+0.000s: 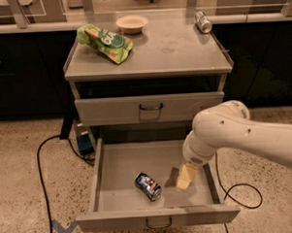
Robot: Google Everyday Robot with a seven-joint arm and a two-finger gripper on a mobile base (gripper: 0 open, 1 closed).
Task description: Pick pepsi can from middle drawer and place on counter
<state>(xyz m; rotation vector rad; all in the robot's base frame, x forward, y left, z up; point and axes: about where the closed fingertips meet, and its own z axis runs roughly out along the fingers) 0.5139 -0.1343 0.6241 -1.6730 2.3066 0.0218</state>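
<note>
The pepsi can (148, 186), dark blue with red and white marks, lies on its side on the floor of the middle drawer (114, 168), which is pulled fully out. My gripper (186, 177), a pale yellowish tip at the end of the white arm (234, 134), hangs inside the drawer just right of the can, a small gap apart from it. The counter (167, 54) is the grey cabinet top above.
On the counter lie a green chip bag (105, 42), a pale bowl (132, 23) and a silver-grey can (203, 21) at the back right. A closed drawer (150, 108) sits above the open one. Black cables (46, 157) run on the floor on both sides.
</note>
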